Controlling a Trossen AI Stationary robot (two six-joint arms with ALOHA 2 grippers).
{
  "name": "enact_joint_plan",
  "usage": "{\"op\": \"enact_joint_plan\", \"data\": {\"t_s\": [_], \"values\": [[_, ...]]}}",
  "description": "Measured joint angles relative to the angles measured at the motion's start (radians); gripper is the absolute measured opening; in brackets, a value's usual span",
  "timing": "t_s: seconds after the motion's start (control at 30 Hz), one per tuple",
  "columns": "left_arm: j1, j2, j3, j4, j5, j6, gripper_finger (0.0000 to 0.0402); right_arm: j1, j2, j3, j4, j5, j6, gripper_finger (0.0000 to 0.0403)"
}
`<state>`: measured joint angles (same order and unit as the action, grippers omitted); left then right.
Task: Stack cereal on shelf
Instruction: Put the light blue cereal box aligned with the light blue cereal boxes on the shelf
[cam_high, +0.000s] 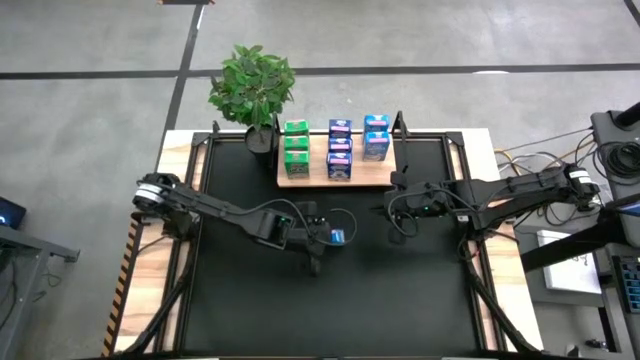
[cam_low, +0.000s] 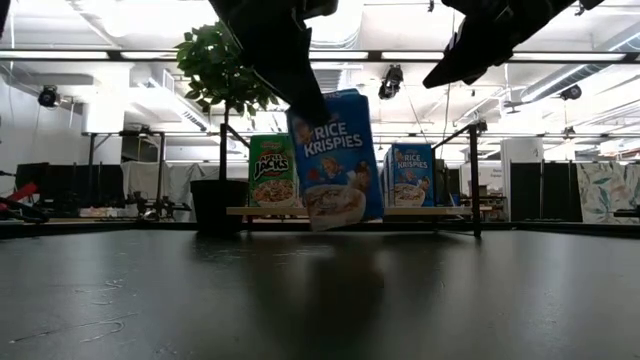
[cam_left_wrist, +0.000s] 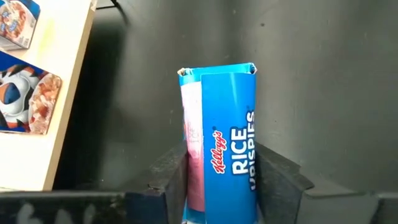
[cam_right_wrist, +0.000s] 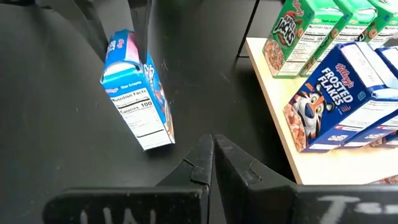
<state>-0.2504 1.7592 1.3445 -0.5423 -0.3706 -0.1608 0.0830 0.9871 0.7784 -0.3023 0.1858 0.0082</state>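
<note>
At frame centre, the left gripper (cam_high: 325, 240) pinches a tilted Rice Krispies carton (cam_low: 335, 158) above the black mat (cam_high: 240, 310). The right gripper (cam_high: 397, 222), fingers pressed together, hovers beside it. The shelf (cam_high: 315, 178), upper centre, carries green and blue cartons, a potted plant (cam_high: 253, 85) at its left.

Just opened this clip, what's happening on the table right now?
The left gripper holds a blue Rice Krispies carton tilted, lifted off the black mat. The right gripper hovers nearby with fingers shut, empty. Several green and blue cartons already stand on the wooden shelf.

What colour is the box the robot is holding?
Blue, a Rice Krispies box; clearest in the low view.
</note>
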Motion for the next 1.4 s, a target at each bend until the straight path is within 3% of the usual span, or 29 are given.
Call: {"op": "enact_joint_plan", "data": {"t_s": [0.23,0.6,0.87,1.0,1.4], "values": [[0.005,0.001,0.000,0.000,-0.002,0.007,0.0168,0.000,0.000,0.000,0.000,0.000,0.000,0.0009],[0.009,-0.004,-0.002,-0.007,-0.003,0.055,0.0171,0.000,0.000,0.000,0.001,0.000,0.021,0.0009],[-0.002,-0.104,-0.025,-0.008,-0.011,0.166,0.0171,0.000,0.023,0.000,0.067,-0.002,0.031,0.0009],[-0.014,-0.198,-0.113,0.061,-0.013,0.183,0.0171,0.000,0.075,0.000,0.121,-0.002,0.018,0.0009],[-0.024,-0.482,-0.529,0.464,-0.013,0.211,0.0171,0.000,0.269,0.004,0.355,-0.003,0.000,0.0009]]}}
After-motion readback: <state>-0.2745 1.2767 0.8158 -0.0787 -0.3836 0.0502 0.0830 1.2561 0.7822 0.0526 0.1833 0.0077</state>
